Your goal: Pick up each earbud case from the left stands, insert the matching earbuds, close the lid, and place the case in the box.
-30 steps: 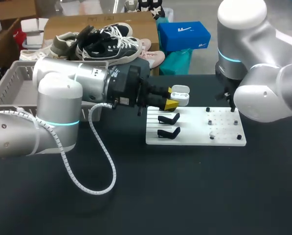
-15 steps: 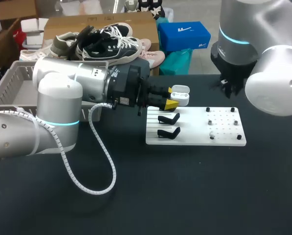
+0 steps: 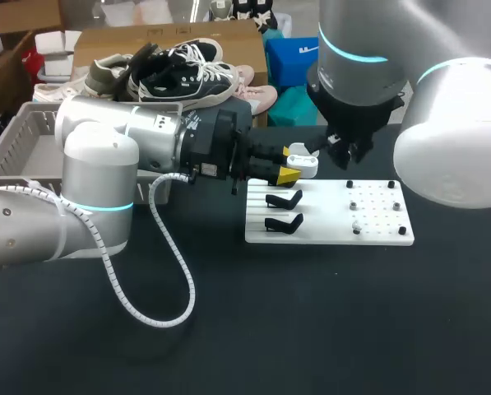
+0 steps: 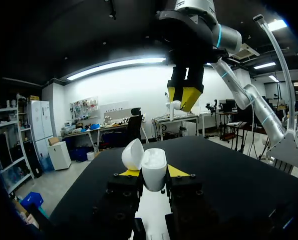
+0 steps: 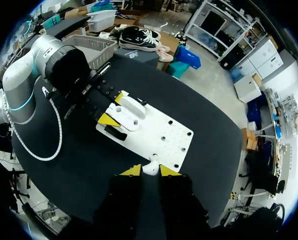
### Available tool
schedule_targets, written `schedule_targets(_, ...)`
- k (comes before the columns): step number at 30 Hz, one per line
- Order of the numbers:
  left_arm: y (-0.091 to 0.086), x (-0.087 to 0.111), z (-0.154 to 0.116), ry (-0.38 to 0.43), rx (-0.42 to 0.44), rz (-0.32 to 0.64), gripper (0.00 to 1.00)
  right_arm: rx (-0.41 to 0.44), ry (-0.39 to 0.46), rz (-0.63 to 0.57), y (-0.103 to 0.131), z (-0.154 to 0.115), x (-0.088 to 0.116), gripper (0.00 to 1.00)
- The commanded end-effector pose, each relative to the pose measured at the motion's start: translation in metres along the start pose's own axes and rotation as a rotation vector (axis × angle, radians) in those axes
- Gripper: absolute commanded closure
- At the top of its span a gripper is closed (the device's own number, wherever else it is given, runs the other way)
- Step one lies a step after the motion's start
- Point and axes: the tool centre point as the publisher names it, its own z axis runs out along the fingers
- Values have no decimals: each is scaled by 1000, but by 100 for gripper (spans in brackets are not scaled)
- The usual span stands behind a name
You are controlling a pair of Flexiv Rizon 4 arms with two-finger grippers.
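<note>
My left gripper (image 3: 292,163) is shut on a white earbud case (image 3: 306,163) and holds it above the back left corner of the white stand board (image 3: 327,234). In the left wrist view the case (image 4: 153,172) sits upright between the fingers, its lid (image 4: 133,154) swung open. My right gripper (image 4: 183,97) hangs above and beyond the case, shut on a small white earbud (image 4: 174,105). Seen from the right wrist, the earbud (image 5: 149,167) is pinched between the yellow tips of the right gripper (image 5: 147,171). The open case (image 5: 130,112) lies below and ahead.
Two empty black stands (image 3: 284,199) (image 3: 283,222) sit on the board's left half. Small pegs and another earbud (image 3: 356,224) stand on its right half. A grey basket (image 3: 15,140) rests at the table's back left.
My right arm has swung left from the board's back right corner towards the held case. The left arm and the case have not moved.
</note>
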Motion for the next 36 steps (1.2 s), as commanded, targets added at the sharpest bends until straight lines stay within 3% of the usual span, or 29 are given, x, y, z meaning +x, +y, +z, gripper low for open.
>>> schedule_targets(1, 0, 0, 0, -1, -2, 1, 100, -31, 4, -12, 20, -6, -7, 100)
schedule_targets(4, 0, 0, 0, -1, -2, 1, 100, -36, -7, -11, 31, -5, -8, 100)
schedule_targets(23, 0, 0, 0, -1, -2, 1, 100, -36, -7, -11, 31, -5, -8, 100)
schedule_targets(24, 0, 0, 0, -1, -2, 1, 100, -2, -14, 20, 30, -3, -14, 100)
schedule_targets(28, 0, 0, 0, -1, -2, 1, 100, -27, 40, 175, 34, 6, -30, 100)
schedule_targets(36, 0, 0, 0, -1, -2, 1, 100, -37, 189, 435, 30, 13, -38, 100)
